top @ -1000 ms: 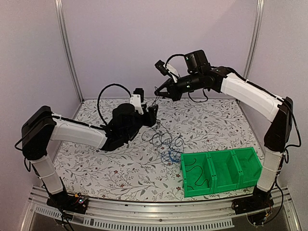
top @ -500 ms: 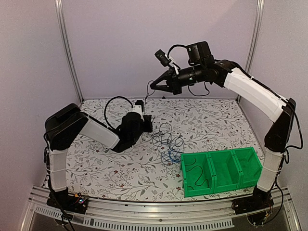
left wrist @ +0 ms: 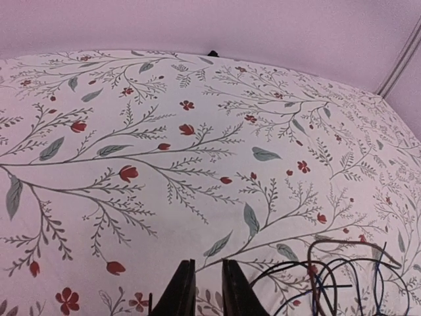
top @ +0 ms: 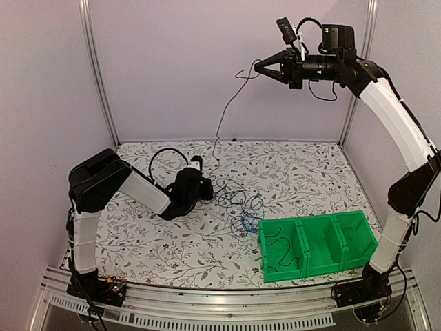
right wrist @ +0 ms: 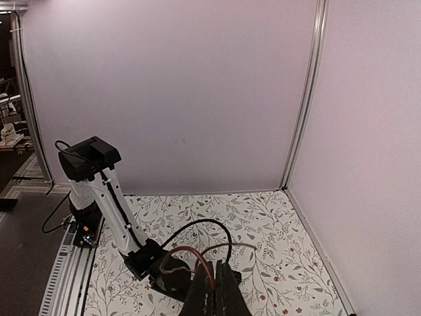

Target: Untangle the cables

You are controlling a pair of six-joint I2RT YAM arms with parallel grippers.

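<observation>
Risk first: hauling the lifted cable (top: 222,118) any higher with the right gripper (top: 260,67) could cinch a knot rather than free one, with the strand hanging from the fingertips straight down into the cables (top: 238,203) far below and slightly to the left. Could also drag the whole heap across the table (top: 138,234), blue cable (top: 244,224) included, for want of a sure anchor at the left gripper (left wrist: 206,263). Could slip out of so thin a pinch too, and fall back onto the heap, undoing the lift. Could catch a loose loop on the green bins (top: 317,262), well below the right gripper and off to the right of the left one.

Right arm: stretched tall, wrist near level close to the top of the back wall, gripper pointing left. Pinched tight on the upper end of the lifted cable, no gap showing between the fingers in the wrist view.

Left arm: folded low, elbow up, wrist down at table height, gripper pressed in at the left edge of the heap. Fingers (left wrist: 183,293) drawn narrow, only a thin slot between, nothing seen in it; cannot tell whether clamped on a strand below the picture's edge. Black loops just right of those fingertips, lying on the table.
</observation>
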